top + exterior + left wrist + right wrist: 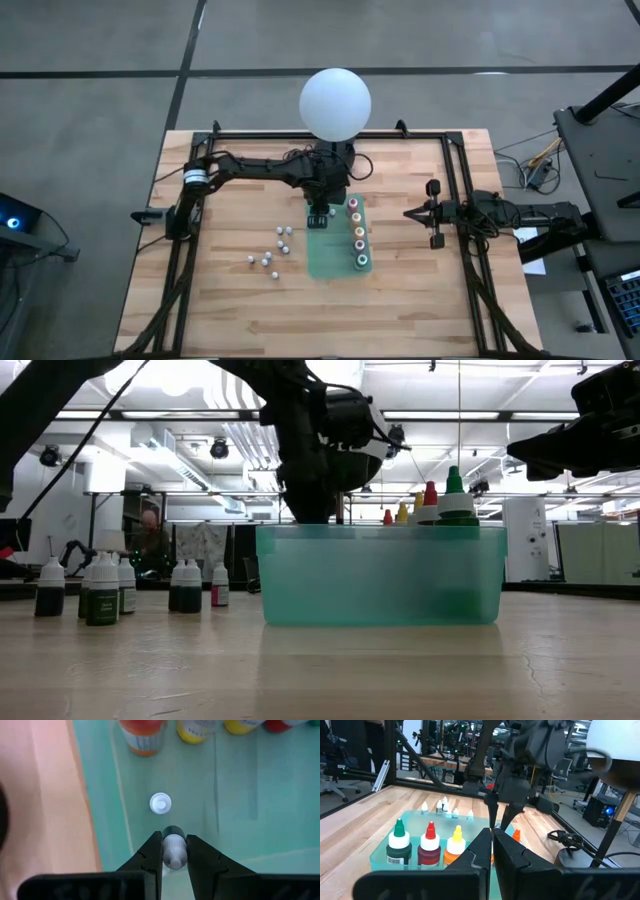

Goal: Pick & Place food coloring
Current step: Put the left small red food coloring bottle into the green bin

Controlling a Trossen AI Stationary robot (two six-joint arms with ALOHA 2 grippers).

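High view, wooden table [240, 310] on grey floor, left claw [174, 851] clamped on whitish bottle [173, 851], right claw [433, 213] together.

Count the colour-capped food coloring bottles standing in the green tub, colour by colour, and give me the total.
Pink top: 1
Yellow top: 1
Orange top: 1
Red top: 1
Green top: 1
Total: 5
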